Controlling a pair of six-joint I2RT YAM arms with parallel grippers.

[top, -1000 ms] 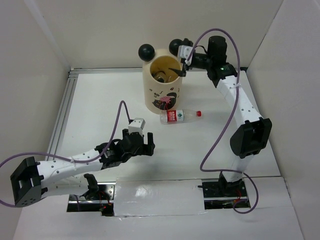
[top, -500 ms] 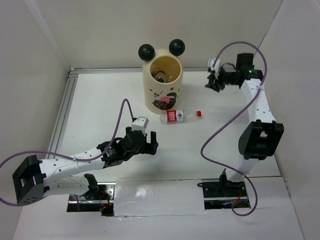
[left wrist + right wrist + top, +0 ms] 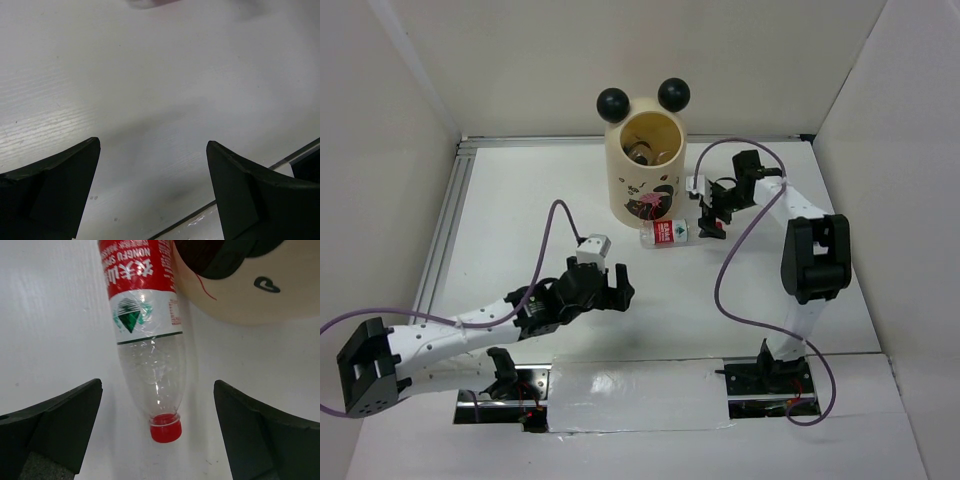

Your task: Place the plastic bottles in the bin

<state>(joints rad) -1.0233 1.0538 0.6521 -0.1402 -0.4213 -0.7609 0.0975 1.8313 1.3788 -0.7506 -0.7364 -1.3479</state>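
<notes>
A clear plastic bottle (image 3: 667, 234) with a red-white label and red cap lies on its side on the table, just in front of the cream bin (image 3: 645, 170). In the right wrist view the bottle (image 3: 145, 340) points its cap toward the camera, beside the bin's wall (image 3: 240, 290). My right gripper (image 3: 708, 222) (image 3: 157, 415) is open, its fingers straddling the cap end without touching. Inside the bin something dark and glinting shows, too small to name. My left gripper (image 3: 608, 290) (image 3: 152, 170) hangs open over bare table, nothing between its fingers.
White walls enclose the table on three sides. A metal rail (image 3: 445, 230) runs along the left edge. A dark seam (image 3: 240, 190) crosses the table below the left gripper. Purple cables loop off both arms.
My right arm has swung from the bin's rim out to the right, then down to the lying bottle's cap end. The left arm has barely shifted.
</notes>
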